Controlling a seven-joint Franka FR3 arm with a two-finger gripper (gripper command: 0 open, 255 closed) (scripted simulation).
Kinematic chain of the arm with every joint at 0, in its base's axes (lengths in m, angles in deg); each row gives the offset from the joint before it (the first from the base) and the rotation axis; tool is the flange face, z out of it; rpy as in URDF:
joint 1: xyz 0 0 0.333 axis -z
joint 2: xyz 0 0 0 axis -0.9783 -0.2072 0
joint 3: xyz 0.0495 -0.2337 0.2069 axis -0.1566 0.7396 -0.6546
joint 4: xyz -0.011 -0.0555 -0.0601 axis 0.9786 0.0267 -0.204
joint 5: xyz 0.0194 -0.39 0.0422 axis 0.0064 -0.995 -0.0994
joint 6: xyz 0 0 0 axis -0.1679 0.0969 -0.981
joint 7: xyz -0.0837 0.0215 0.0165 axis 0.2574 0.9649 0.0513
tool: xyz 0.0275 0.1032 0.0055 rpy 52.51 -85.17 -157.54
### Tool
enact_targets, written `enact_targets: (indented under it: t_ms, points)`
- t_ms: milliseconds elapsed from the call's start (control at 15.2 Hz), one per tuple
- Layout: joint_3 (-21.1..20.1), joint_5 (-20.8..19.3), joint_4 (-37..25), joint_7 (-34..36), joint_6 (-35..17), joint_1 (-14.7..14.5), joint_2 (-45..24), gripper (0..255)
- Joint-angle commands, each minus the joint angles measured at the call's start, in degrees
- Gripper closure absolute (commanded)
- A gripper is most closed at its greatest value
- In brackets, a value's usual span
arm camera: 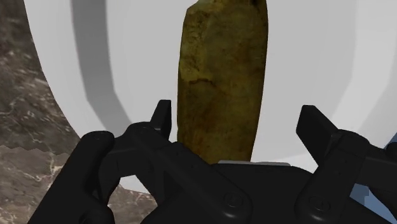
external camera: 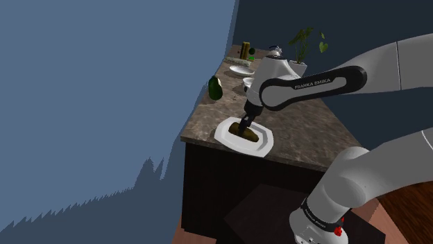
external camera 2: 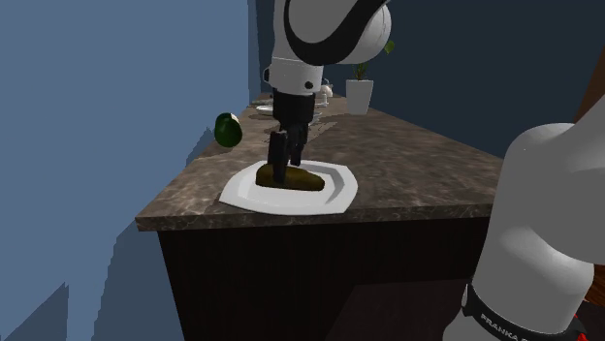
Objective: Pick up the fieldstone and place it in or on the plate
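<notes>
Countertop [external camera: 312,138] bears plate [external camera: 267,143] with fieldstone [external camera: 252,134] under the released gripper [arm camera: 236,118]; green object [external camera: 215,89] nearby.

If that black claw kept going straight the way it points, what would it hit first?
Probably the olive-brown stone, which lies on the white plate between the open fingers of the gripper; the plate comes right after, though depth is unclear.

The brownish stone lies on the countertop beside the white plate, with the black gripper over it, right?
No: the stone lies on the white plate, not beside it, as the second exterior view shows. The black gripper is over it.
</notes>
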Motion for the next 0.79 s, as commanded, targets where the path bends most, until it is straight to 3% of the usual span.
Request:
enact_targets:
  t_ms: [0,198,726]
  points:
    - [0.05,0.0,-1.06,-0.02,2.34,-0.02,1.27,0]
    - [0.18,0.0,-4.44,-0.05,8.65,-0.06,4.22,0]
    - [0.19,-0.01,-4.44,-0.05,8.65,-0.06,4.22,0]
